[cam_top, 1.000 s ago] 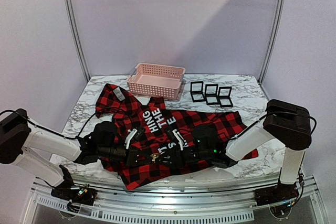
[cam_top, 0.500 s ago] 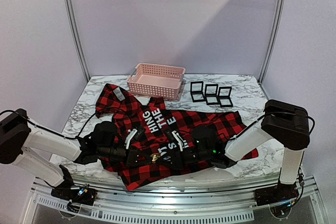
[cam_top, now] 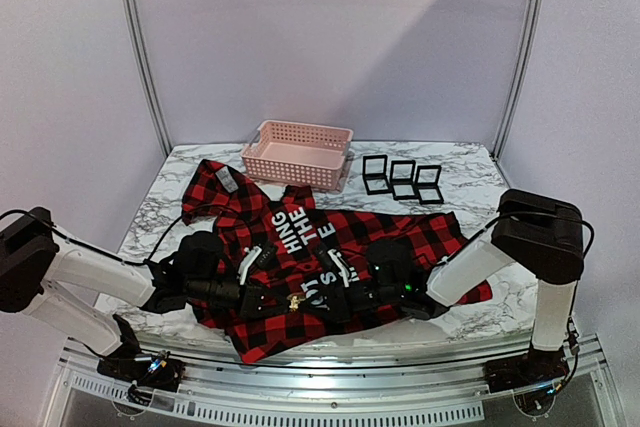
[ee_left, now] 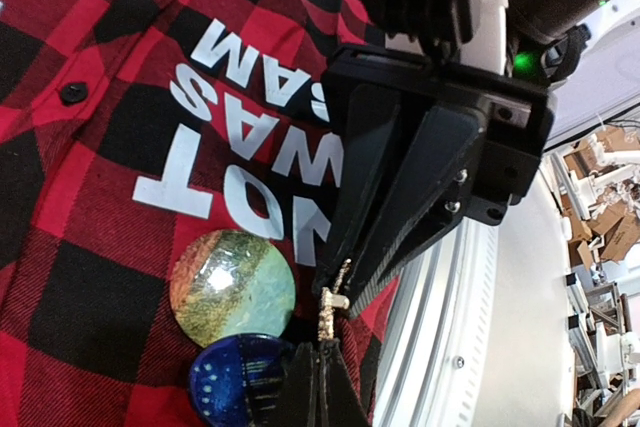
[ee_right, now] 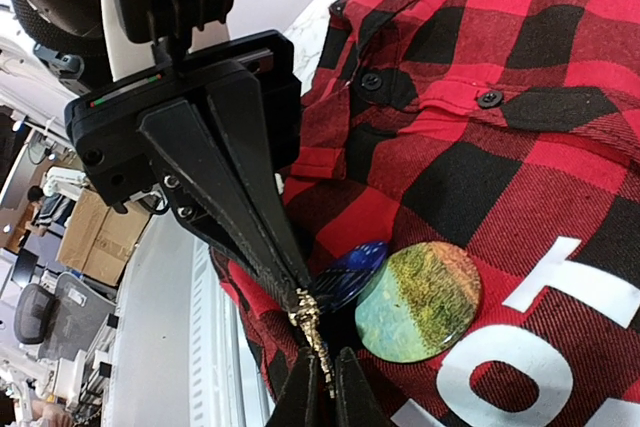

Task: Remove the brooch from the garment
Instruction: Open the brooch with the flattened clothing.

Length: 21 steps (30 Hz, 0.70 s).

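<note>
The red-and-black plaid garment (cam_top: pixel 400 232) with white lettering lies spread on the marble table (cam_top: pixel 470 172). A small gold brooch (cam_top: pixel 295 300) sits near its front hem, beside a round green-orange badge (ee_left: pixel 232 287) and a blue badge (ee_left: pixel 235 379). My left gripper (ee_left: pixel 322 349) is shut on the brooch's (ee_left: pixel 330 299) lower end. My right gripper (ee_right: pixel 320 372) is shut on the brooch's (ee_right: pixel 312 325) other end. The two grippers meet tip to tip over the garment, the left (cam_top: pixel 286 299) and the right (cam_top: pixel 304 299).
A pink slotted basket (cam_top: pixel 297 154) stands at the back of the table. Several black square frames (cam_top: pixel 403 180) lie to its right. The metal front rail (cam_top: pixel 330 382) runs just below the garment's hem.
The right arm's elbow has shifted slightly left. Both grippers stay together at the brooch.
</note>
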### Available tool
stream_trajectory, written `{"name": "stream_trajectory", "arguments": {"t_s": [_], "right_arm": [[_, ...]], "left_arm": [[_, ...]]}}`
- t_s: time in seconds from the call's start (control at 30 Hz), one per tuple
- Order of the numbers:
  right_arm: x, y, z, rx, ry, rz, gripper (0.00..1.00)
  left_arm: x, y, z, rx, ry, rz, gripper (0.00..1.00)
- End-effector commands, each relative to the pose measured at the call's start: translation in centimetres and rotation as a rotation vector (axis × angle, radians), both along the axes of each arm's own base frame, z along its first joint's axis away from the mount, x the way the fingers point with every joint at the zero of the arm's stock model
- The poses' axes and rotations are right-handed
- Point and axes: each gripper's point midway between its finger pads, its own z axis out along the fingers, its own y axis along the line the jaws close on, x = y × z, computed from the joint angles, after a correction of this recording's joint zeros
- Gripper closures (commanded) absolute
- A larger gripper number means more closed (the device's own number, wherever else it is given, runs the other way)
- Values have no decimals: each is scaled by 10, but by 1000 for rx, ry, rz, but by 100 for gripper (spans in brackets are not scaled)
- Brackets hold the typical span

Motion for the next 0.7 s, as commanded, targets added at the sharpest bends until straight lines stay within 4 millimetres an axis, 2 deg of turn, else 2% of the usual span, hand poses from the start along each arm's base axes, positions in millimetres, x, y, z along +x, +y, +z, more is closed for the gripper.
{"name": "stream_trajectory", "arguments": {"t_s": [0.0,0.13,0.4,0.67], "right_arm": [[-3,4,-1,25,28,42,97],[-4,7,-3,31,53,68,100],[-2,9,-12,13,109,86,100],[-4,11,-13,14,111,111,99]], "left_arm": [[2,-5,11,-30,-25,-15,100],[1,-6,12,-27,-27,-24,100],[0,-9,14,-27,-32,-32,100],[0,-10,13,-23,-33,-34,100]]}}
